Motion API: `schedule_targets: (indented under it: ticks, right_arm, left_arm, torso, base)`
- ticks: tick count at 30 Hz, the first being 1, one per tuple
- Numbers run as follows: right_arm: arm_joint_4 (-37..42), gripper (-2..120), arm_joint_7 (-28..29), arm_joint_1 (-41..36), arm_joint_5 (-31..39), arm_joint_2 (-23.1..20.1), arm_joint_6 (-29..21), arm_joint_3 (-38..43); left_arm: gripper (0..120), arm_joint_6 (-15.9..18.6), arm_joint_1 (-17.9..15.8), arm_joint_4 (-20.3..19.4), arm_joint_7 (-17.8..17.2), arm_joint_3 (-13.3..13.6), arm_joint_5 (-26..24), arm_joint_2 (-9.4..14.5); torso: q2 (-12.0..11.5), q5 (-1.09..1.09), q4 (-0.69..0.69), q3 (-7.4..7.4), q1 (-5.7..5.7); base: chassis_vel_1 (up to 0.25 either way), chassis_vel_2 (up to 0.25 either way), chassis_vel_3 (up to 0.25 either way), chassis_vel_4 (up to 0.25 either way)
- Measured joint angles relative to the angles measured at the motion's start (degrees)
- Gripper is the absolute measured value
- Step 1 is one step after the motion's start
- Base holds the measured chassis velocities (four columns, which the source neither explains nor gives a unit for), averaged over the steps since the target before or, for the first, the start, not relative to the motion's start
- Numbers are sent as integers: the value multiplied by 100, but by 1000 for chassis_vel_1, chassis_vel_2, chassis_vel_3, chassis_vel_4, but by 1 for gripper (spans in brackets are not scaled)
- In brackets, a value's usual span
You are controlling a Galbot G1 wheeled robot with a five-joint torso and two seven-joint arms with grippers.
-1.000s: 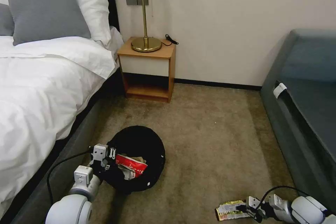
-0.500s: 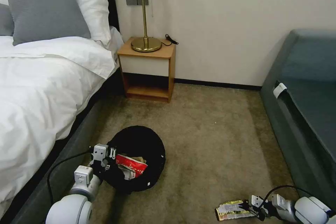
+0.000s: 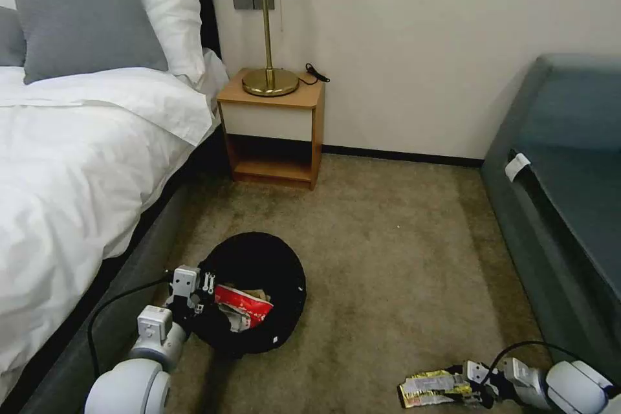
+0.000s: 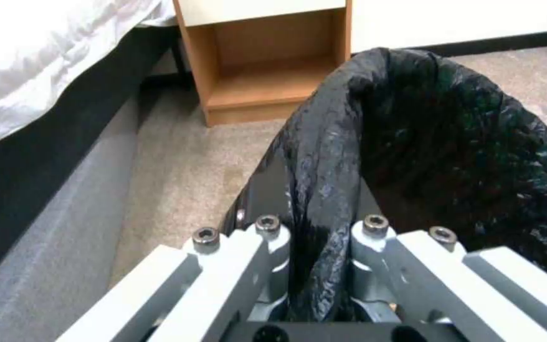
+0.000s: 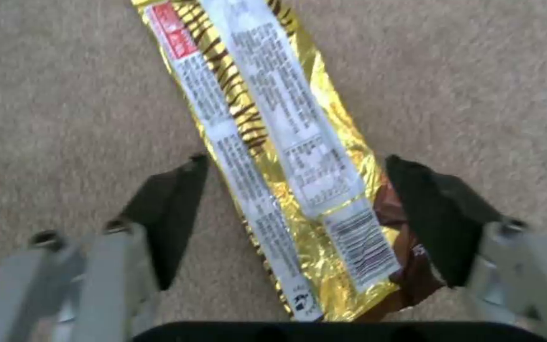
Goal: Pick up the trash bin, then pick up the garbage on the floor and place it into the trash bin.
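Note:
The trash bin (image 3: pixel 259 272), lined with a glossy black bag, hangs tilted low over the carpet beside the bed. My left gripper (image 3: pixel 204 301) is shut on its bag-covered rim (image 4: pixel 321 223). A red-and-white crumpled packet (image 3: pixel 242 305) and some brown paper lie inside it. One piece of garbage, a gold-and-black snack wrapper (image 3: pixel 432 388), lies flat on the carpet at the lower right. My right gripper (image 5: pixel 296 164) is open just above the floor. Its dark fingertips (image 5: pixel 172 209) stand on either side of the wrapper's (image 5: pixel 286 142) near end.
A white bed (image 3: pixel 77 162) with a grey base runs along the left. A wooden nightstand (image 3: pixel 275 129) with a brass lamp stands at the far wall. A dark teal sofa (image 3: pixel 569 207) lines the right. Open carpet (image 3: pixel 388 246) lies between them.
My right arm has shifted slightly sideways over the carpet at the wrapper's end. The left gripper and the bin have stayed where they were.

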Motion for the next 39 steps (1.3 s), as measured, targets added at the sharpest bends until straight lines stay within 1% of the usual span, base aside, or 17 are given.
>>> schedule_targets:
  ticks: [1, 2, 3, 4, 5, 6, 7, 11, 16, 28, 32, 34, 35, 36, 37, 38, 39]
  right_arm:
    - [-42, 83, -20, 54, -2, 0, -8, -42]
    - [-42, 83, -20, 54, -2, 0, -8, -42]
    - [-81, 90, -33, 105, -1, 1, -18, -85]
    - [-110, 93, -45, 139, 1, 6, -23, -117]
    - [-110, 93, -45, 139, 1, 6, -23, -117]
    - [-149, 98, -63, 180, 5, 14, -31, -168]
    - [-190, 99, -79, 224, 13, 20, -39, -226]
    - [-282, 100, -106, 358, 21, 43, -48, -347]
    - [-499, 100, -157, 734, 34, 135, -75, -669]
    - [-763, 100, -218, 968, -25, 240, -78, -928]
    - [-809, 98, -236, 1027, -35, 288, -78, -963]
    - [-846, 88, -252, 1048, -51, 320, -77, -972]
    - [-846, 88, -252, 1048, -51, 320, -77, -972]
    - [-860, 85, -256, 1049, -57, 332, -78, -972]
    - [-879, 78, -258, 1049, -64, 350, -75, -972]
    - [-879, 78, -258, 1049, -64, 350, -75, -972]
    - [-895, 73, -261, 1049, -70, 361, -66, -964]
  left_arm:
    - [6, 0, 0, -9, 4, 4, 0, 0]
    - [6, 0, 0, -9, 4, 4, 0, 0]
    - [6, 0, 3, -12, 7, 6, -1, 0]
    - [6, 0, 7, -13, 8, 6, -1, 0]
    - [6, 0, 7, -13, 8, 6, -1, 0]
    - [6, 0, 12, -13, 10, 6, -1, 1]
    - [6, -1, 13, -14, 11, 6, -2, 3]
    - [6, -3, 13, -15, 13, 5, -4, 6]
    - [6, -6, 8, -14, 26, 13, -4, -9]
    - [6, -26, 16, -10, 32, -9, -3, -16]
    - [6, -27, 6, -3, 34, -8, -1, -27]
    - [6, -27, 3, -12, 37, -10, -2, -26]
    - [6, -27, 3, -12, 37, -10, -2, -26]
    - [6, -27, 4, -14, 39, -13, -3, -26]
    - [6, -27, 5, -20, 39, -21, -5, -25]
    - [6, -27, 5, -20, 39, -21, -5, -25]
    - [6, -27, 10, -27, 39, -27, -8, -24]
  torso:
    - [0, 0, 0, 0, 0]
    - [0, 0, 0, 0, 0]
    - [0, 0, 0, 0, 0]
    - [0, 0, 1, 0, 0]
    - [0, 0, 1, 0, 0]
    - [0, 0, 1, 0, 0]
    - [0, 0, 0, 0, 0]
    - [0, 0, -1, 1, 0]
    - [0, 0, 1, 0, 0]
    - [0, 0, 0, 0, 0]
    - [0, 0, 0, 0, 0]
    - [0, 0, 0, 0, 0]
    - [0, 0, 0, 0, 0]
    - [0, -1, 0, 0, 0]
    - [0, -1, 0, 0, 0]
    - [0, -1, 0, 0, 0]
    - [0, -4, 0, 0, 0]
  base:
    - [0, 0, 0, 0]
    - [0, 0, 0, 0]
    - [0, 0, 0, 0]
    - [0, 0, 0, 0]
    - [0, 0, 0, 0]
    - [0, 0, 0, 0]
    - [0, 0, 0, 0]
    - [0, 0, 0, 0]
    - [0, 0, 0, 0]
    - [0, 0, 0, 0]
    - [0, 0, 0, 0]
    - [0, 0, 0, 0]
    - [0, 0, 0, 0]
    - [0, 0, 0, 0]
    - [0, 0, 0, 0]
    - [0, 0, 0, 0]
    - [0, 0, 0, 0]
